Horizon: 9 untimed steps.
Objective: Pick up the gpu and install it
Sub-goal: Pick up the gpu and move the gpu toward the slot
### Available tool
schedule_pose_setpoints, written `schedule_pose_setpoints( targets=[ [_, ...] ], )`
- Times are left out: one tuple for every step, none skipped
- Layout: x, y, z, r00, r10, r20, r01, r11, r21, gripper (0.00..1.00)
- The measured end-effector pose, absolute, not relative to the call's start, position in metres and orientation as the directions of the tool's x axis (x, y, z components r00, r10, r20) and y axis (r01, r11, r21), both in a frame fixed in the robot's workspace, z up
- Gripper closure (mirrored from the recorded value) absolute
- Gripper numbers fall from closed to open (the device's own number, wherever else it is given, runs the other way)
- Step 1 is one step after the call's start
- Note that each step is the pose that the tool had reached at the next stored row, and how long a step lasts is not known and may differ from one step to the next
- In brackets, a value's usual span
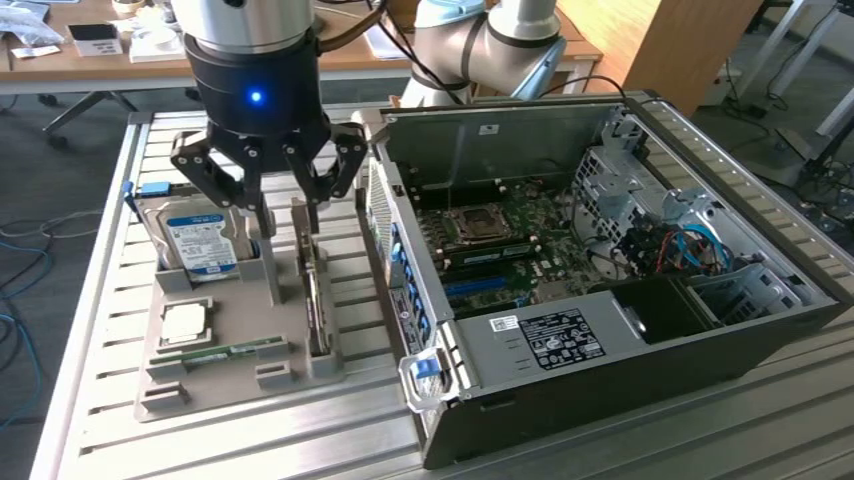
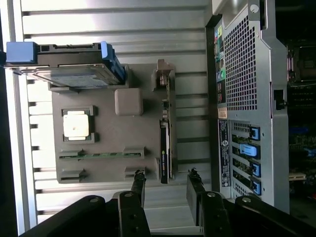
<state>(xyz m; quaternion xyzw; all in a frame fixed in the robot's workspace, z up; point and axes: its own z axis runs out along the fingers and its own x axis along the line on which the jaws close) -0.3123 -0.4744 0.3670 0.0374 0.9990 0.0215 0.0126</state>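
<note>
The gpu [image 1: 318,290] stands on edge in a slot of the grey holder tray [image 1: 240,300], next to the open computer case. It shows as a thin dark card with a metal bracket at its far end. My gripper [image 1: 284,215] hangs above the tray, open, over the card and touching nothing. In the wrist view the gpu [image 2: 165,148] appears edge-on, running lengthwise toward the gap between the two black fingertips [image 2: 138,178], and my gripper [image 2: 166,178] holds nothing.
The tray also carries a silver hard drive [image 1: 200,240] with a blue-white label, a square processor chip [image 1: 183,322] and a green memory stick [image 1: 220,353]. The open computer case [image 1: 601,300] lies right beside the tray, motherboard [image 1: 507,250] exposed. All rest on a slatted metal table [image 1: 94,400].
</note>
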Motion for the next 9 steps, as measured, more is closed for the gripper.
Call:
schedule_pose_setpoints(
  targets=[
    [-0.312, -0.474, 0.366, -0.997, 0.075, -0.023, 0.074, 0.996, 0.044, 0.53],
    [-0.312, -0.474, 0.364, -0.997, 0.075, -0.023, 0.074, 0.996, 0.044, 0.53],
    [-0.312, -0.474, 0.363, -0.997, 0.075, -0.023, 0.074, 0.996, 0.044, 0.53],
    [-0.312, -0.474, 0.362, -0.997, 0.075, -0.023, 0.074, 0.996, 0.044, 0.53],
    [-0.312, -0.474, 0.360, -0.997, 0.075, -0.023, 0.074, 0.996, 0.044, 0.53],
    [-0.312, -0.474, 0.359, -0.997, 0.075, -0.023, 0.074, 0.996, 0.044, 0.53],
    [-0.312, -0.474, 0.358, -0.997, 0.075, -0.023, 0.074, 0.996, 0.044, 0.53],
    [-0.312, -0.474, 0.356, -0.997, 0.075, -0.023, 0.074, 0.996, 0.044, 0.53],
    [-0.312, -0.474, 0.355, -0.997, 0.075, -0.023, 0.074, 0.996, 0.044, 0.53]
  ],
)
